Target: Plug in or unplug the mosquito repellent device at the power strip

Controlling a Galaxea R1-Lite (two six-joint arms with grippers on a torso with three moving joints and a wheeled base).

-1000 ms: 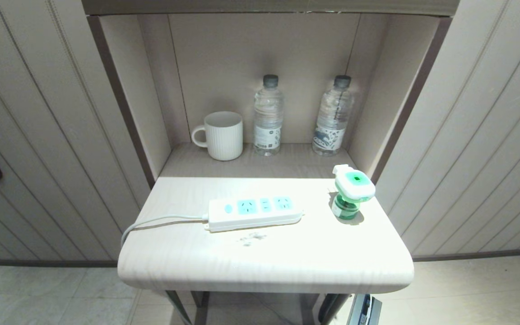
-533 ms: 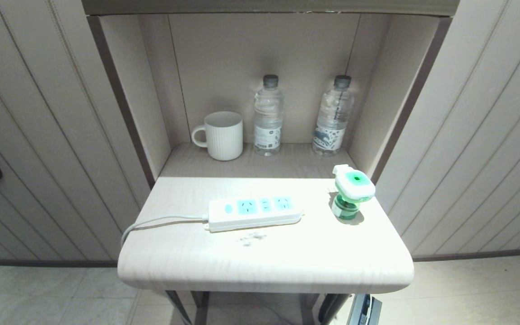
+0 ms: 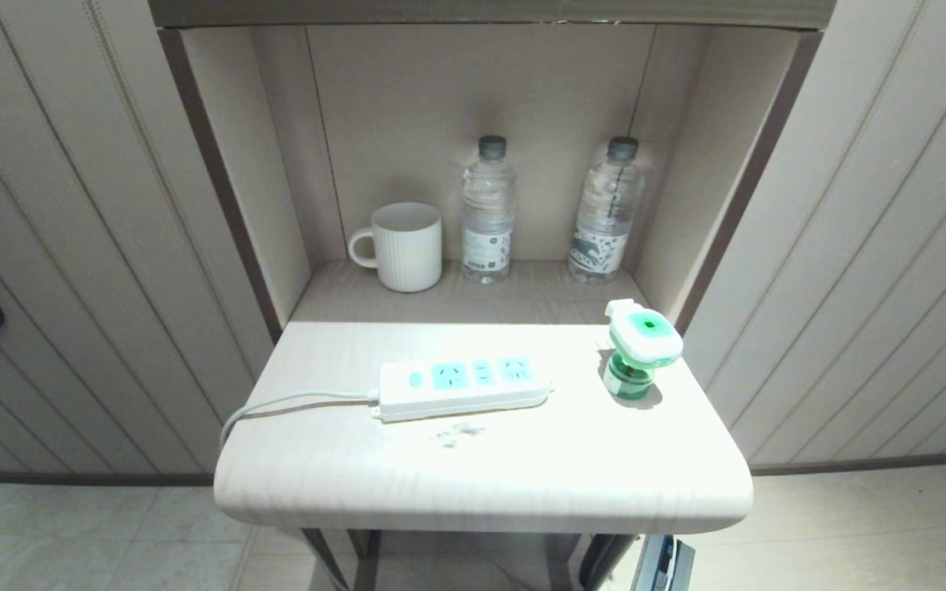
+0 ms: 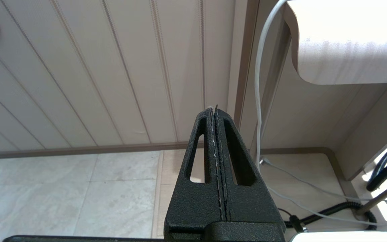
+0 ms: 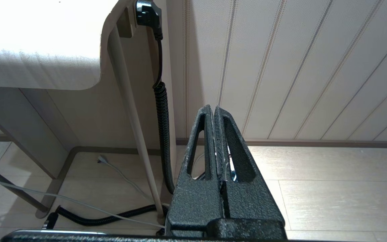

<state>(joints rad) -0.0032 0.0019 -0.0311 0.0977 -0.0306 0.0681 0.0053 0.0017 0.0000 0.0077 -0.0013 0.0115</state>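
The mosquito repellent device (image 3: 641, 347), a white head with a green centre over a green bottle, stands upright on the table's right side, apart from the power strip (image 3: 462, 387). The strip lies across the table's middle with its sockets bare and its cord (image 3: 292, 402) trailing off the left edge. Neither arm shows in the head view. My left gripper (image 4: 213, 108) hangs shut below the table's left corner, holding nothing. My right gripper (image 5: 212, 107) is likewise shut and empty, below the table's right corner.
The light wooden table (image 3: 481, 476) juts from an alcove holding a white mug (image 3: 403, 246) and two clear water bottles (image 3: 488, 211) (image 3: 607, 211). Panelled walls flank both sides. Under the table run a black coiled cable (image 5: 162, 111), table legs and loose cords on the floor.
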